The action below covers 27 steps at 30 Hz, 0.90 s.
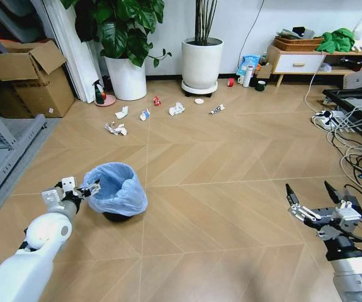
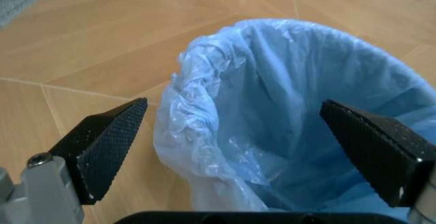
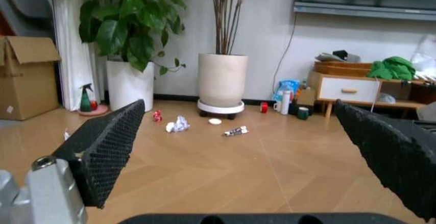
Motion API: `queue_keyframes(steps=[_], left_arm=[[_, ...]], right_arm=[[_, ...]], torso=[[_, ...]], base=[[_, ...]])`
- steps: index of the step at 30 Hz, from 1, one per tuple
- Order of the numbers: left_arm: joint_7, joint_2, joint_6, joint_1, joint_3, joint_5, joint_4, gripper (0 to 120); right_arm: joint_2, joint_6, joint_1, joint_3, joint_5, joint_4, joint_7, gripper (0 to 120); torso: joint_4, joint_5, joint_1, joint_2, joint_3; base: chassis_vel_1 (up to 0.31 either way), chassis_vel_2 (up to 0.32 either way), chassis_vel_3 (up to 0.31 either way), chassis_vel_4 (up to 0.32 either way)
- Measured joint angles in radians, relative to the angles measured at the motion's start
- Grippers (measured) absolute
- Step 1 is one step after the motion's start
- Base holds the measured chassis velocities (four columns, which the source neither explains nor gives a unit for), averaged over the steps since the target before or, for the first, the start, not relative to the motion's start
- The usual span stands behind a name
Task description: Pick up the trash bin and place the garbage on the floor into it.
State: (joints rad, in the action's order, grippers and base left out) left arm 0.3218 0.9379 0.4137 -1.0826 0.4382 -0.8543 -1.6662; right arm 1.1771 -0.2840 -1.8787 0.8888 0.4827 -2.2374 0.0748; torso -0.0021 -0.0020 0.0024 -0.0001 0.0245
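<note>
Inspector A: Head view first. Where is the trash bin?

Inspector B: The trash bin point(image 1: 119, 192) stands upright on the floor point(image 1: 218, 163), low on the robot's left side, its blue bag point(image 1: 127, 179) open at the top. The left hand point(image 1: 87, 188) is at the bin's rim, fingers spread, holding nothing. Whether they touch the bag I cannot tell from here.

Inspector A: And the right?

Inspector B: The right hand point(image 1: 311, 195) hangs low on the right, spread wide and empty, well apart from the bin.

Inspector A: Garbage?

Inspector B: Scattered farther ahead, near the white plant pots point(image 1: 201, 61): paper wads point(image 1: 176, 109), a red wrapper point(image 1: 157, 100), a white disc point(image 1: 199, 100) and a slim wrapper point(image 1: 216, 109).

Inspector A: Left wrist view.

Inspector B: The left hand point(image 2: 235, 127) straddles the near rim of the trash bin point(image 2: 204, 147), one finger outside the bag, the other over the opening. Wide gap, no contact seen.

Inspector A: Right wrist view.

Inspector B: The right hand point(image 3: 238, 127) is wide open above bare floor point(image 3: 225, 168). A paper wad point(image 3: 178, 124), the disc point(image 3: 215, 121) and the slim wrapper point(image 3: 236, 130) lie ahead before a pot point(image 3: 222, 81).
</note>
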Motion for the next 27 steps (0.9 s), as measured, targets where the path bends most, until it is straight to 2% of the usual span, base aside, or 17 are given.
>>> queue_keyframes(steps=[13,15,19,22,27], left_arm=[[0.012,0.009,0.037,0.134,-0.082,-0.045,0.131,96],[0.012,0.011,0.046,0.148,-0.090,-0.041,0.155,87],[0.014,0.011,0.060,0.165,-0.099,-0.036,0.183,84],[0.019,0.010,0.076,0.180,-0.105,-0.035,0.205,73],[0.021,0.005,0.090,0.187,-0.108,-0.033,0.227,70]], right_arm=[[0.026,-0.001,-0.013,0.009,0.000,-0.008,0.002,100],[0.026,-0.001,-0.013,0.010,0.000,-0.008,0.002,100],[0.026,0.001,-0.011,0.010,0.001,-0.009,0.002,100],[0.031,0.005,-0.010,0.008,0.001,-0.011,0.001,100],[0.037,0.009,-0.010,0.003,0.001,-0.013,0.001,100]], torso=[[-0.0005,0.0000,0.000,0.000,0.000],[-0.0003,-0.0001,0.000,0.000,0.000],[-0.0004,0.0000,0.000,0.000,0.000],[-0.0004,0.0000,0.000,0.000,0.000],[-0.0004,-0.0001,0.000,0.000,0.000]], base=[[0.000,0.000,0.000,0.000],[0.000,0.000,0.000,0.000],[0.000,0.000,0.000,0.000],[0.000,0.000,0.000,0.000],[0.000,0.000,0.000,0.000]])
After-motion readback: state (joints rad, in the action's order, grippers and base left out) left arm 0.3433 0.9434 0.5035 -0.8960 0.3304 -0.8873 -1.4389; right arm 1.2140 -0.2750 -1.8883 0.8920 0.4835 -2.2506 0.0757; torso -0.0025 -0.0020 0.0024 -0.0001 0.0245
